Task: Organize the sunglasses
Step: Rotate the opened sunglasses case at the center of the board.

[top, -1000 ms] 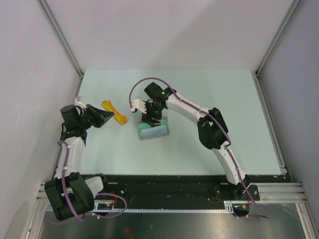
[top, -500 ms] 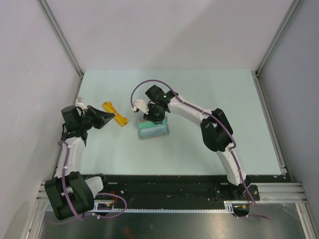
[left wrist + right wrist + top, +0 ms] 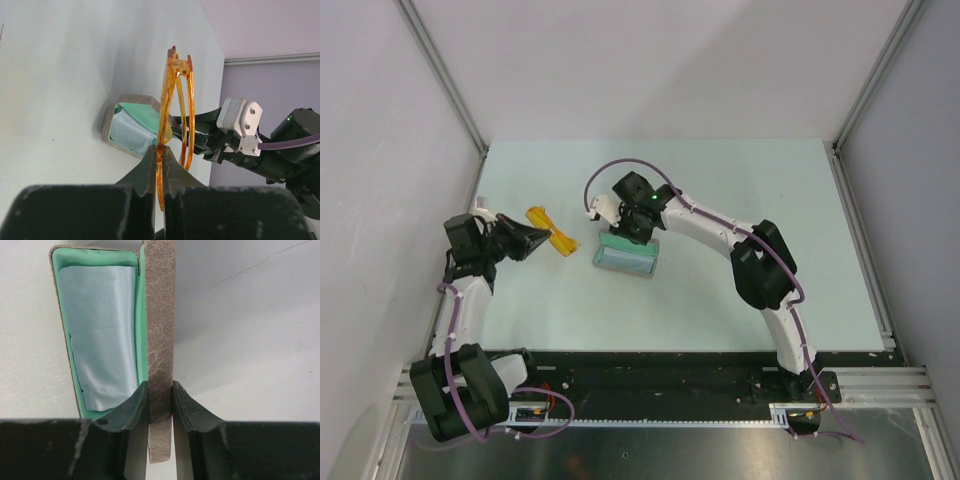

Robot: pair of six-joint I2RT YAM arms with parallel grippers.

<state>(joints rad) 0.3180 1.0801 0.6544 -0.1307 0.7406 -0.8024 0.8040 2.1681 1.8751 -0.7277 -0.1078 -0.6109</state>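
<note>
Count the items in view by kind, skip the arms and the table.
sunglasses: 1
case: 1
cloth: 1
Total: 3

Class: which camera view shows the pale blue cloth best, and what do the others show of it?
The right wrist view: the cloth lies in full sight in the open case, seen from above. The left wrist view shows it slanted, partly behind the sunglasses. The top external view shows only a small pale patch.
</note>
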